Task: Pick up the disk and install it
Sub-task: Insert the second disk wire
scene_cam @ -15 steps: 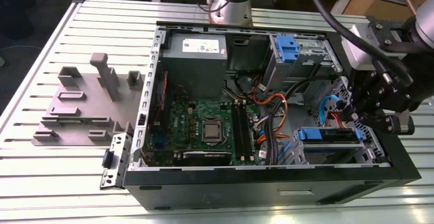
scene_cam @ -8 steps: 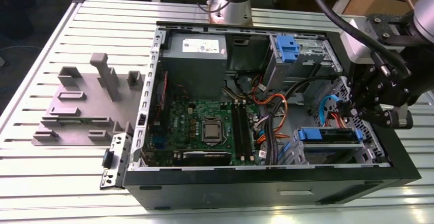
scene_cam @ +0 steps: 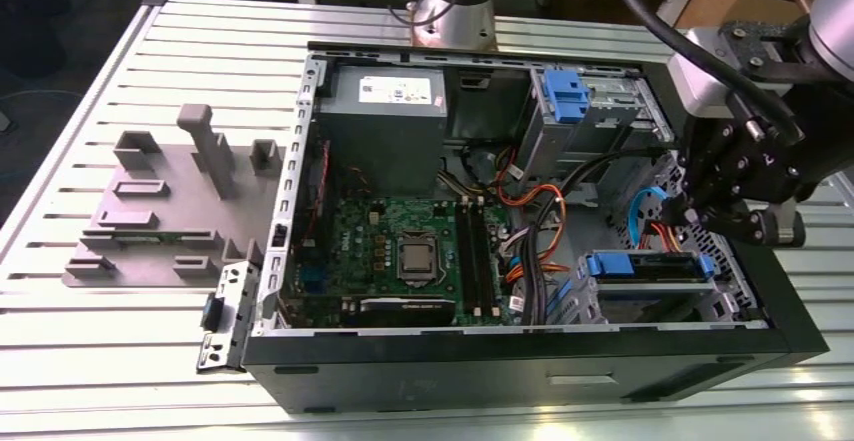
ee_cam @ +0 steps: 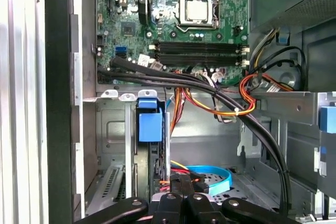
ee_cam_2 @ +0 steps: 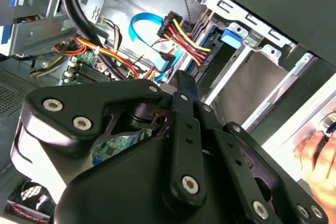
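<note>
Disk, in its blue carrier, lies in the bay at the exterior view's lower right corner of the case; whether it is fully seated I cannot tell. Starting from the exterior view's left, the grey fixture on the tabletop stands well apart and poses no risk. The motherboard lies next, and a sideways swing of the arm could strike its parts. Beside it run the orange and black cables, and a blue ribbon cable loops just above the bay; any of these could snag on the gripper or get pinched under the carrier, which would stop it from sitting flat. The gripper hangs near the disk, close to the case's wall, so a small tilt might jam the carrier against the bay's rails. The gripper is shut; from these views I cannot tell if it is holding something thin. A person's hand rests near the case in the second wrist view, within reach of the arm's motion.
</note>
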`<control>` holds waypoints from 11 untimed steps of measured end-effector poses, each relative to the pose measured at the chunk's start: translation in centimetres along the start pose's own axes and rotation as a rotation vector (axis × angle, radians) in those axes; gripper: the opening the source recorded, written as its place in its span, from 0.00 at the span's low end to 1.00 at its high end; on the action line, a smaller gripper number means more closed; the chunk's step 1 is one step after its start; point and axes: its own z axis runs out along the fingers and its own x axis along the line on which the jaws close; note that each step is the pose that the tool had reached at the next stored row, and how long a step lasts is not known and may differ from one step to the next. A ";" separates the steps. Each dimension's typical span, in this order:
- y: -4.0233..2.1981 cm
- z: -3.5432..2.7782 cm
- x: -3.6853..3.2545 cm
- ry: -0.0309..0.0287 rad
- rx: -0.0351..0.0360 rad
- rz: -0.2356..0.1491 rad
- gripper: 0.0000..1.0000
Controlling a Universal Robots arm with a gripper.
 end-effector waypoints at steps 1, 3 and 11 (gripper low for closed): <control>0.00 0.00 -0.06 0.0003 -0.0048 0.000 0.11; 0.01 -0.04 -0.23 0.0004 -0.0105 0.001 0.11; 0.01 -0.76 -1.16 0.0013 -0.0158 0.002 0.11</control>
